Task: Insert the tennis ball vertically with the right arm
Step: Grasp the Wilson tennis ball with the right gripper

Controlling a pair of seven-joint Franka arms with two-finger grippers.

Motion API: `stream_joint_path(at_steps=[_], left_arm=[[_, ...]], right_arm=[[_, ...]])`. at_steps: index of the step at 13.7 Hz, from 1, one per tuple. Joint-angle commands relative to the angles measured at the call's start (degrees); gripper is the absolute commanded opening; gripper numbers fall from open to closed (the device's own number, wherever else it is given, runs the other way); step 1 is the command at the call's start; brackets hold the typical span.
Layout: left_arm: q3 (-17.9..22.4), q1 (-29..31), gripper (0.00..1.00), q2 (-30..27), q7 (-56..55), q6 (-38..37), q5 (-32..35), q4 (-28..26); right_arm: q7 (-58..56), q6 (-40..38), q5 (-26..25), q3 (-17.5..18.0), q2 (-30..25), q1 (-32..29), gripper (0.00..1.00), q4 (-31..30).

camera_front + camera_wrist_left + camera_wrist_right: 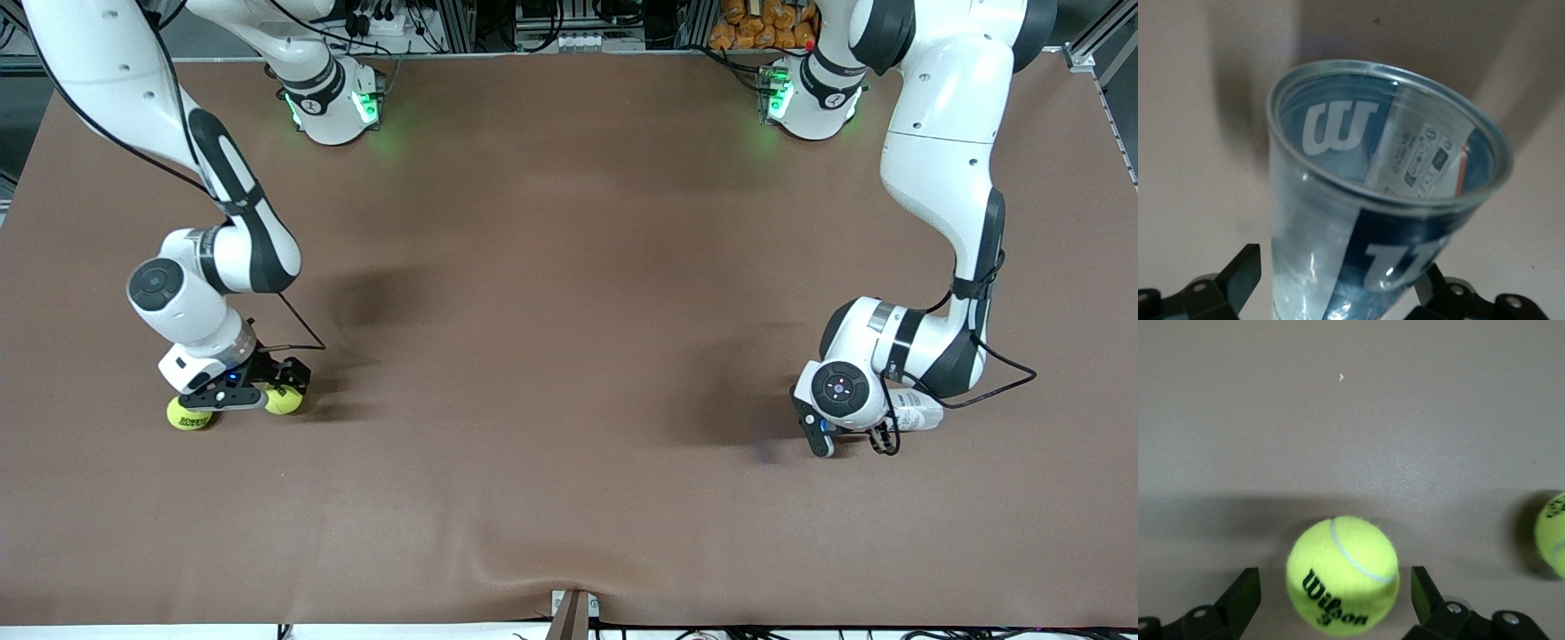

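Right gripper [1331,600] straddling tennis ball [1342,575] on worktop [569,356], jaws released; left gripper [1338,293] straddling clear tube [1378,193], jaws released.

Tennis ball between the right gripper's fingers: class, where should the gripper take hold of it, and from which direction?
Grip the tennis ball across its widest middle, coming straight down from above. It lies loose on the table, round and symmetric, and the right gripper is open astride it, so closing there should centre it. A second ball lies apart, probably clear.
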Motion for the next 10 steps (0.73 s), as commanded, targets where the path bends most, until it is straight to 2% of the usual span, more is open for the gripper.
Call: stream_joint_path(at_steps=[1,6,8,9,10], left_arm=[[-0.03,0.34,1.00,0.23,0.68,1.93,1.27,-0.49],[-0.03,0.34,1.00,0.50,0.77,2.90,1.27,-0.76],[-0.03,0.08,0.73,0.50,0.94,2.90,1.27,-0.58],[-0.03,0.08,0.64,0.50,0.95,2.90,1.27,-0.58],[-0.03,0.08,0.61,0.50,0.95,2.90,1.27,-0.50]], right_arm=[[0.82,2.70,-1.09,0.41,1.49,-1.13,1.00,-0.16],[1.44,4.45,-1.01,0.41,2.99,-1.22,1.00,0.02],[2.31,4.45,-0.92,0.41,2.99,-1.22,1.00,0.02],[3.53,4.45,-0.83,0.41,2.99,-0.87,1.00,0.02],[5.72,4.37,-0.83,0.50,2.90,-0.26,1.00,0.02]])
